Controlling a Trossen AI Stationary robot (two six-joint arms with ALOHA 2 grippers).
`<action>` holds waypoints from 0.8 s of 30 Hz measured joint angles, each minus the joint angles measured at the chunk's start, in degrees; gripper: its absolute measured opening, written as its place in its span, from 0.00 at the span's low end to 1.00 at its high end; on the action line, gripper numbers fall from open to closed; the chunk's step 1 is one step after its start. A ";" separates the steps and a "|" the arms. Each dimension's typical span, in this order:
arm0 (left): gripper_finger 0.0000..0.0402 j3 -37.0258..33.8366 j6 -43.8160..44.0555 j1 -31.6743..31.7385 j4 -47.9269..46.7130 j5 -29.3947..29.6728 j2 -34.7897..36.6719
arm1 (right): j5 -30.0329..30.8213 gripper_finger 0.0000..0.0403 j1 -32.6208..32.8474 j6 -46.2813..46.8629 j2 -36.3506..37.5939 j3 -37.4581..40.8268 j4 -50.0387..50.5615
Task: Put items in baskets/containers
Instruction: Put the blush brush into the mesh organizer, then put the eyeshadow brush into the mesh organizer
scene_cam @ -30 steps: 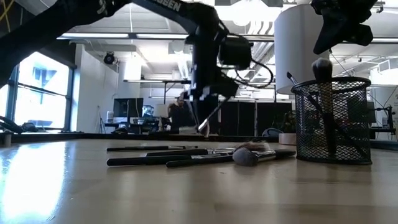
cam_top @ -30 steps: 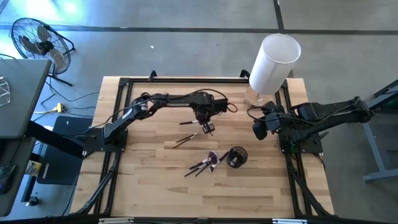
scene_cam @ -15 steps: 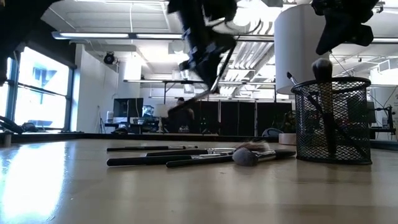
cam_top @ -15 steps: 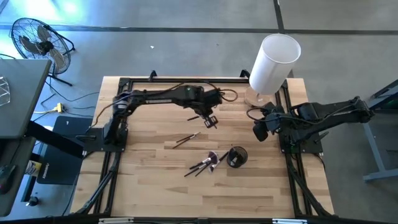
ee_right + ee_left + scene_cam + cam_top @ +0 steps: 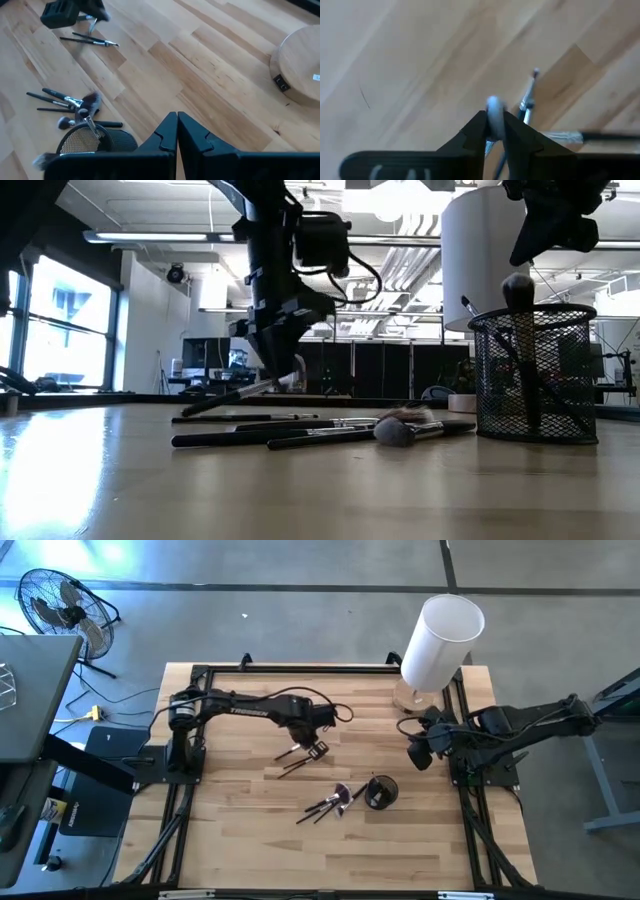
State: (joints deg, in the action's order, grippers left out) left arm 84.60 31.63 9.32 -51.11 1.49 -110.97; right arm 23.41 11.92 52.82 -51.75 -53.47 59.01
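My left gripper (image 5: 315, 748) hangs over the table's middle, shut on one thin makeup brush (image 5: 240, 392) that slants down from it. Two more brushes (image 5: 297, 766) lie flat just nearer than it. Several others (image 5: 330, 802) lie in a loose heap beside the black mesh cup (image 5: 381, 792), which stands upright with brushes sticking out of it (image 5: 518, 288). My right gripper (image 5: 418, 753) waits shut above the table's right side, with nothing in it. My left gripper pinches the brush at its pale bristle end (image 5: 493, 109) between its two fingers, which point down from above. The brush is tilted, its dark handle (image 5: 205, 406) slanting down toward the table's left. Whether the handle's end touches the wood, I cannot tell.
A tall white cylinder (image 5: 440, 640) on a round wooden base (image 5: 300, 65) stands at the far right corner. The black frame (image 5: 200, 675) runs along the table's edges. Bare wood lies to the left of the brushes and along the near edge.
My left gripper lifted the brush clear of the table, then came down again toward the table's left and near edge, rolling its wrist. The brush went with it and now slants with its handle low. The right arm kept still.
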 joint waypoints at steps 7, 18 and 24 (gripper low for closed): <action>0.19 0.04 1.83 0.00 -1.83 -1.11 0.58 | 0.49 0.00 0.15 -0.40 0.00 0.00 -0.17; 0.20 0.15 -9.29 -0.04 -0.57 -2.83 0.23 | 0.64 0.00 0.15 -0.38 0.00 0.00 -0.18; 0.20 0.20 -17.74 -0.79 -0.29 -5.22 -2.58 | 1.31 0.00 0.18 -0.35 0.00 0.00 -0.20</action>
State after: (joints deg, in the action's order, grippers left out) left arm 84.79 13.88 8.53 -51.40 -3.73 -113.55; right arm 24.72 12.10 52.47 -51.75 -53.47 58.81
